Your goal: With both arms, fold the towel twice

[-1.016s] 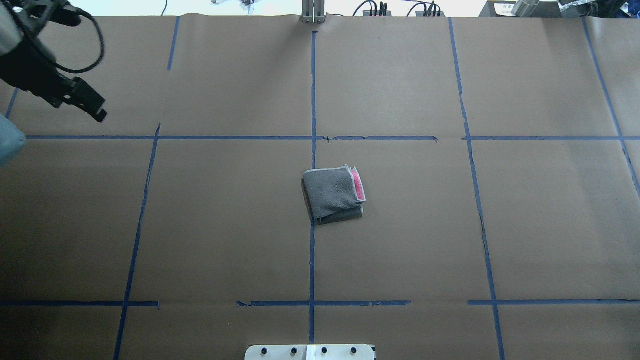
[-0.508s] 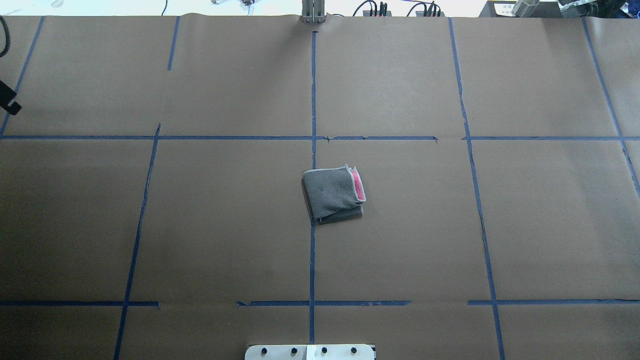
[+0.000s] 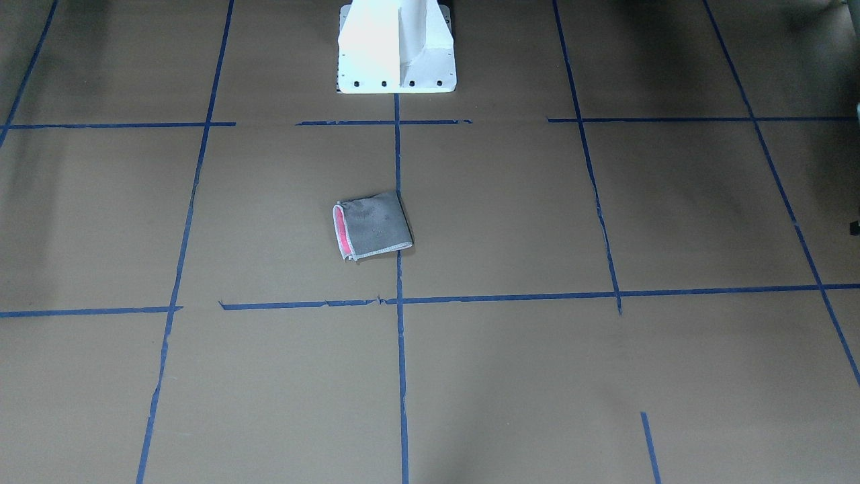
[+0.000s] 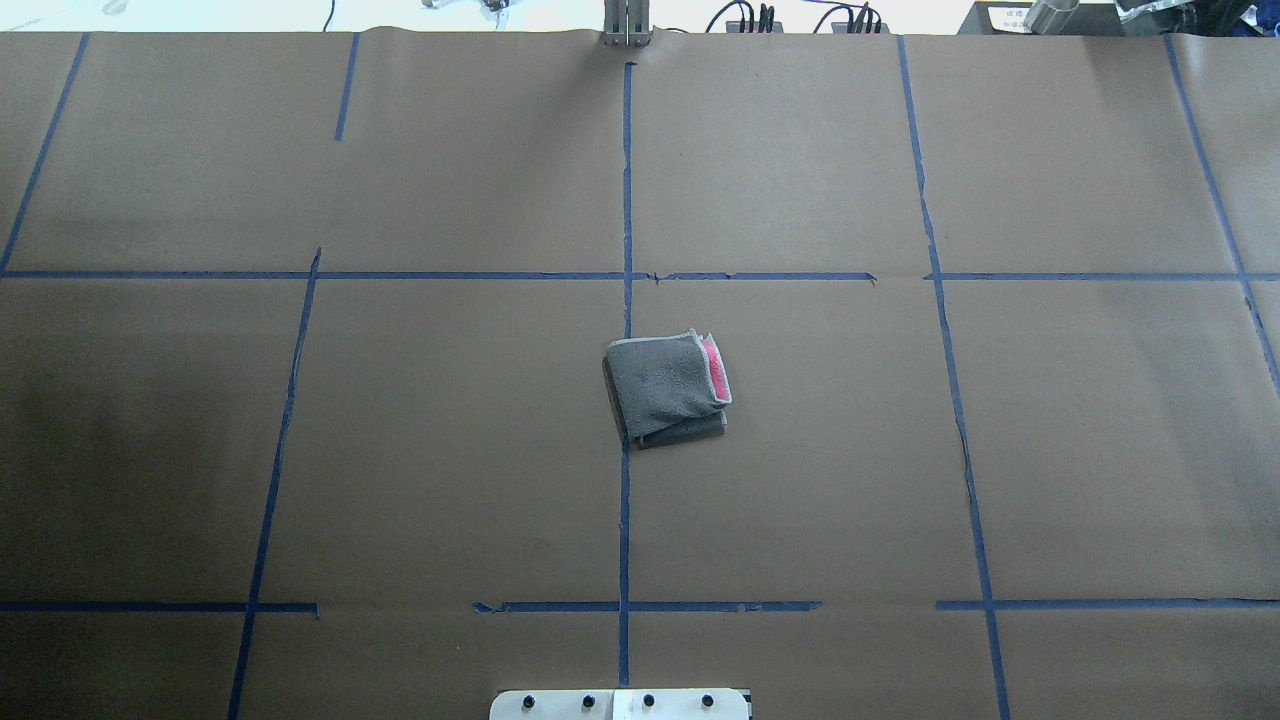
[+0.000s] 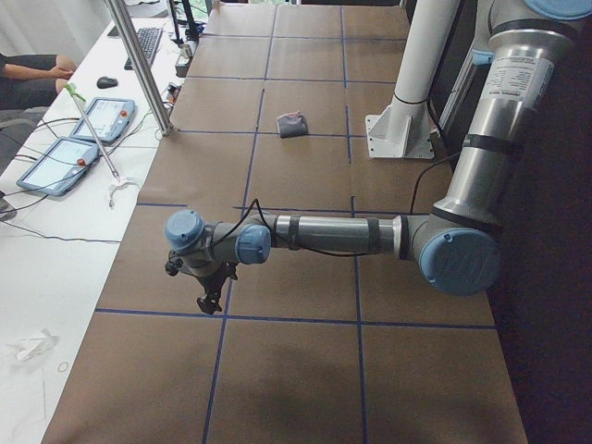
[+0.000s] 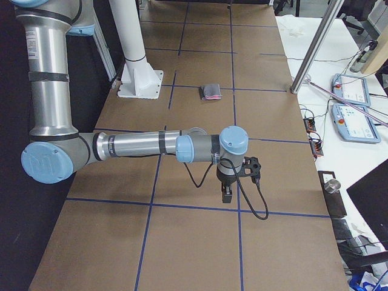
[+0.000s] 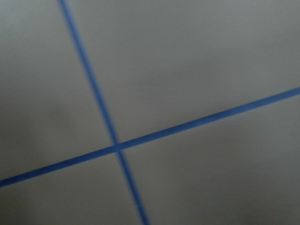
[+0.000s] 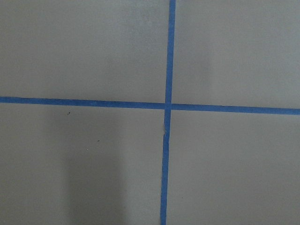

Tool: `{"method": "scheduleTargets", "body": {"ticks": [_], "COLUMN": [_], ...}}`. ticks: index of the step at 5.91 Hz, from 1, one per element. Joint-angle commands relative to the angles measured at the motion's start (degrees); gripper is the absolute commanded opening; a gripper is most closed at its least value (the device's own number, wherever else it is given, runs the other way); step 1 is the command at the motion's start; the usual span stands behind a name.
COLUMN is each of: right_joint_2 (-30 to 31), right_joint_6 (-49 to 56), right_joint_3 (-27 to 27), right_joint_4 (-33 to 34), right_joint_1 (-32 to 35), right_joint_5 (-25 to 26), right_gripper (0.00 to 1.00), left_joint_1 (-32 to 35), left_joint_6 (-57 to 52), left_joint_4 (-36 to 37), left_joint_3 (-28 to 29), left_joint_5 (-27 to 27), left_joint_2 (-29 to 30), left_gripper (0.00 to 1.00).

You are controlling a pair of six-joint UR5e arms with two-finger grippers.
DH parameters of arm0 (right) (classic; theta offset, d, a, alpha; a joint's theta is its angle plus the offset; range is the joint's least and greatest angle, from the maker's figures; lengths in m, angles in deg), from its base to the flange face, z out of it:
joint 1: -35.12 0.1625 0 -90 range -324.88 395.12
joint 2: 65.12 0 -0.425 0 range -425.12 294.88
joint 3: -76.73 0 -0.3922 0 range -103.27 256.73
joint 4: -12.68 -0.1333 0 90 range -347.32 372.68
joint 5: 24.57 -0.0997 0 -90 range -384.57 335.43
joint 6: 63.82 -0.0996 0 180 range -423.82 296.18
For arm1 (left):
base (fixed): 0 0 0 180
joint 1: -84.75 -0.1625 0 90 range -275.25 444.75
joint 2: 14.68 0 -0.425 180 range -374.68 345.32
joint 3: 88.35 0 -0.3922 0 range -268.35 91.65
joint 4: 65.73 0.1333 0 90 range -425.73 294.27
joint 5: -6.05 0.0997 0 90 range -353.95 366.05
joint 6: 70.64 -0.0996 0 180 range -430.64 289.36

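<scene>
At the centre of the table [image 4: 400,450] we find the towel [image 4: 668,388], lying folded into a small, thick packet with its dark grey face up. A sliver of pink peeks out along the edge on the robot's right, trimmed by the whitish hem [image 4: 716,378]. Its other edge sits right on the middle tape line [image 4: 625,200], and nothing is touching it. From across the table we see it well out in front of the white pedestal [image 3: 396,47].

Both arms are far out at the table's ends, well apart from the cloth. The left arm [image 5: 333,234] stretches low and level over the paper, and the left gripper [image 5: 211,298] points down near a tape line. Whether its fingers are spread or pressed together, we cannot tell from this side view. Over at the other end the right arm [image 6: 133,145] lies out the same way, the right gripper [image 6: 226,193] hanging well above the paper, and again we cannot tell how its fingers stand. Each wrist camera shows only brown paper and a tape cross [image 8: 168,106], the left one blurred.
</scene>
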Motion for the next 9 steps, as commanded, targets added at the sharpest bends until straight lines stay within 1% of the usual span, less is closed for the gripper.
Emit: {"method": "scheduleTargets", "body": {"ticks": [1,2,3,4,5,6,8,9], "right_joint_2": [-0.49,-0.58,-0.58,-0.4,0.03,0.47,1.17,1.53], "right_joint_6": [-1.33,-4.39,-4.68,-4.68,-4.6,-4.6,-4.51,-4.51], "right_joint_3": [-0.73,-2.13,-2.23,-2.14,-1.97,-1.79,-1.7,-1.79], "right_joint_4": [0.0,-0.09,0.0,0.0,0.0,-0.09,0.0,0.0], "right_joint_1": [-1.34,-2.39,-2.75,-2.76,-2.76,-2.76,-2.76,-2.76], "right_joint_5": [0.17,0.35,0.35,0.52,0.44,0.44,0.44,0.35], "right_gripper": [1.0,1.0,1.0,1.0,1.0,1.0,1.0,1.0], "left_joint_1": [4.11,6.31,6.33,6.33,6.24,6.24,6.15,6.15], "left_joint_6": [-0.8,2.52,9.78,10.72,10.82,10.82,10.73,10.64], "left_joint_4": [-9.09,-8.86,-8.42,-1.8,7.05,10.18,10.57,10.48], "left_joint_3": [3.07,-1.3,-6.73,-11.83,-17.98,-21.08,-20.85,-21.02], "left_joint_5": [-4.1,-5.7,-5.63,-5.63,-5.19,-3.36,-1.68,0.5], "left_joint_2": [-4.6,-7.49,-9.7,-9.98,-9.81,-9.98,-10.42,-10.42], "left_gripper": [1.0,1.0,1.0,1.0,1.0,1.0,1.0,1.0]}}
